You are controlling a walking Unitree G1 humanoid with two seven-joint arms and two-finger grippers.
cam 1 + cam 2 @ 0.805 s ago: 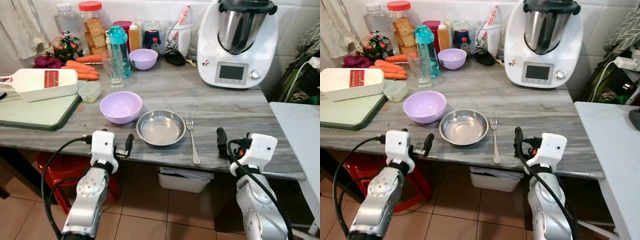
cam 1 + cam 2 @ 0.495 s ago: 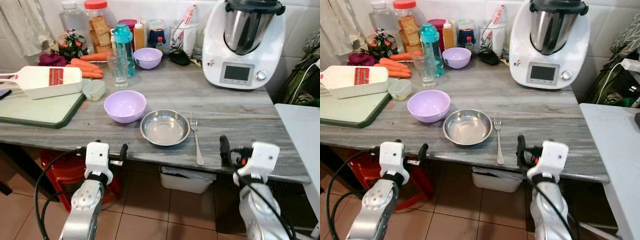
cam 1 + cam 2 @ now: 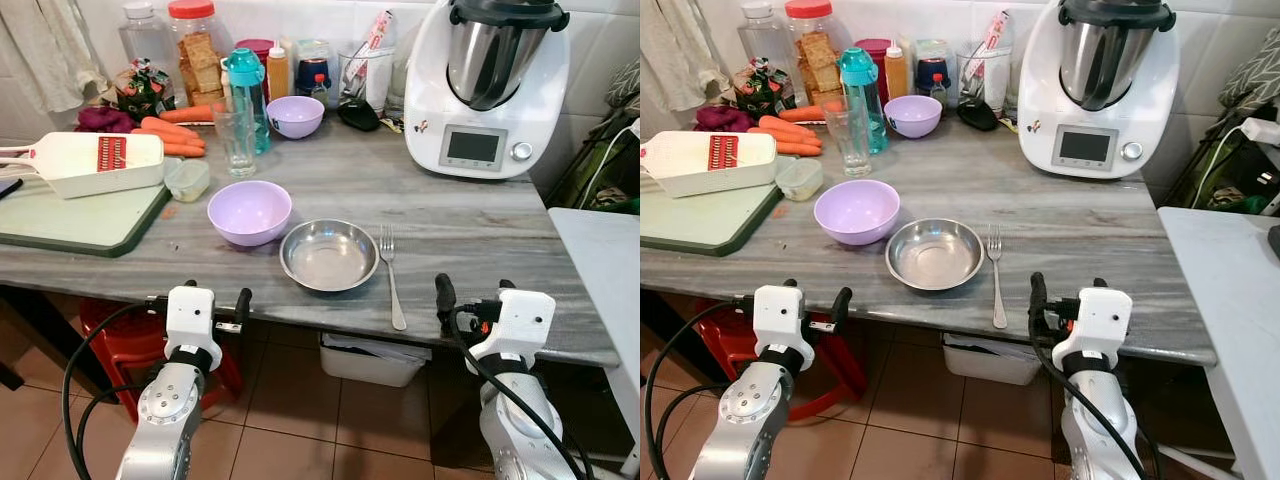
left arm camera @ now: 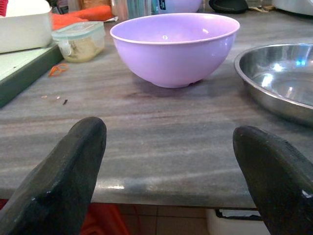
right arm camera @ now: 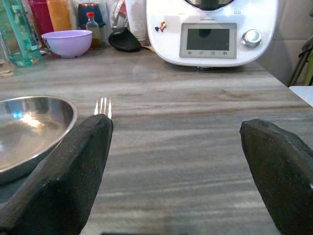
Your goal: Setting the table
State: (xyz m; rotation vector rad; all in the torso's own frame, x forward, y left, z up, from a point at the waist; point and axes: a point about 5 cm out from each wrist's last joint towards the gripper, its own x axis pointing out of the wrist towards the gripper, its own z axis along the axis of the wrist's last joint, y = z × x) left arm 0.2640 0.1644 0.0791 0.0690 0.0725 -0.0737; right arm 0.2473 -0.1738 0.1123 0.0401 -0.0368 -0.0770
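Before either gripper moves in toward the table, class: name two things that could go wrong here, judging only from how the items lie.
1. The fork lies right beside the steel bowl; the open right gripper, reaching for it, could nudge the bowl.
2. The large purple bowl sits close to the steel bowl, so the open left gripper has little room between them and might push one sideways.
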